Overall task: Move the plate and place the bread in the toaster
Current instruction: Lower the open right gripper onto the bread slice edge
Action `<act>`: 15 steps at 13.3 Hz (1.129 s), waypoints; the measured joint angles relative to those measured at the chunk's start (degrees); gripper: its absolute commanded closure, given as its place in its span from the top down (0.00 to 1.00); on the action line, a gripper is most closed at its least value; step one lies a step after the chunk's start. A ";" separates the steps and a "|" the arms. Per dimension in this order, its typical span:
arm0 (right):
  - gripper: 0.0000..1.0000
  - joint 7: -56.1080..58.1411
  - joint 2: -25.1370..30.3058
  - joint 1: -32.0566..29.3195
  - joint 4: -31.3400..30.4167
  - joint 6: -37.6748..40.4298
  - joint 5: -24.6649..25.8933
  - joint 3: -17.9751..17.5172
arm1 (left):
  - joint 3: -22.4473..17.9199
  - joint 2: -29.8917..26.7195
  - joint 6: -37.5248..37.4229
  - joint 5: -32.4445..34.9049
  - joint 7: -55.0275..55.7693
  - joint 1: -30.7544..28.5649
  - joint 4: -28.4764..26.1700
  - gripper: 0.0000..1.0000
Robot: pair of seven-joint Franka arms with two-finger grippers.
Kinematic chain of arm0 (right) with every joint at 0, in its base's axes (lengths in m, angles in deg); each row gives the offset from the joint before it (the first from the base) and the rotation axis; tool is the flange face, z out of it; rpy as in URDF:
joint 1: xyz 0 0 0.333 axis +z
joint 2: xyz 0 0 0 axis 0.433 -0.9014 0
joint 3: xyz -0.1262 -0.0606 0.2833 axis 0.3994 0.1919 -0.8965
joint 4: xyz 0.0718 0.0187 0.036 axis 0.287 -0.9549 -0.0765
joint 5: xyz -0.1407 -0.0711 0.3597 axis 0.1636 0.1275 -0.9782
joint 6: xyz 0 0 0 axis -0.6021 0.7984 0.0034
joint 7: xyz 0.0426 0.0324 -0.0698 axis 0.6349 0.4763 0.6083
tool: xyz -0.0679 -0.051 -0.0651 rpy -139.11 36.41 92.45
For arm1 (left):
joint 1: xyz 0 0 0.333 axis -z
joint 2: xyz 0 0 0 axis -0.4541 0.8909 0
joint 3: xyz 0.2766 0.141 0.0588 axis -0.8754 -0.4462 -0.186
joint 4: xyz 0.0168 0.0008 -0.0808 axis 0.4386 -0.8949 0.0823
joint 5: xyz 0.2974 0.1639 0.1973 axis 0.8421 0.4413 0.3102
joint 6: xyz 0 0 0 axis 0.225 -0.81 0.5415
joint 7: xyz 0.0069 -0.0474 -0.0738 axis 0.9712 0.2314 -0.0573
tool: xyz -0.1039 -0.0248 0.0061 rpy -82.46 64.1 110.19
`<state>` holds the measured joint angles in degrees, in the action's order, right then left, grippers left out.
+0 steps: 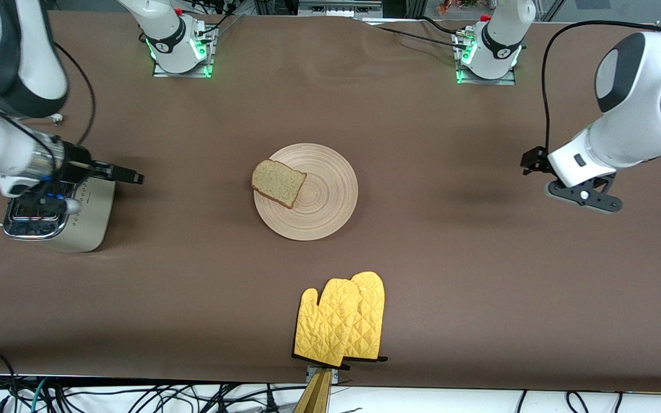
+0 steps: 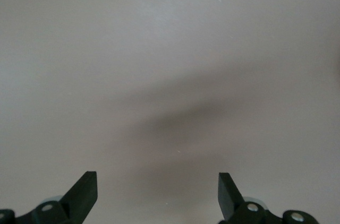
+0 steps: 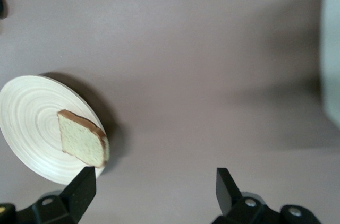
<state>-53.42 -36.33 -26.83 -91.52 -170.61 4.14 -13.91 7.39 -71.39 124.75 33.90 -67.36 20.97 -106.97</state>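
While both grippers, left [image 2: 158, 192] and right [image 3: 155, 189], hang wide open and empty, note bread [image 1: 278, 183]: soft, light, crushable, overhanging plate [image 1: 325, 212] at 10 o'clock; pinch its crust edges gently.

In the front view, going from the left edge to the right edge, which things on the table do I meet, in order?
toaster → bread → plate → oven mitts, which overlap the plate's span but lie nearer the camera.
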 measured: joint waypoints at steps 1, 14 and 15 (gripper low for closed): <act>1.00 -2.97 0.02 0.05 -2.47 -2.69 -0.40 -2.01 | -0.63 0.01 -0.76 0.07 0.00 -0.03 0.58 1.00; 1.00 -26.14 -4.84 0.55 -17.56 -26.82 -1.54 -19.07 | -8.46 -3.06 -14.25 -2.77 18.17 3.50 12.18 1.00; 1.00 -27.10 -6.03 0.57 -17.76 -28.53 -1.55 -20.20 | -8.45 -3.82 -14.50 -2.81 18.44 3.76 12.18 1.00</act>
<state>-80.52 -42.36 -26.26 -109.29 -199.14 2.59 -34.11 -1.07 -75.21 110.25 31.09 -48.92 24.73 -94.79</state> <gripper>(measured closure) 0.000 0.000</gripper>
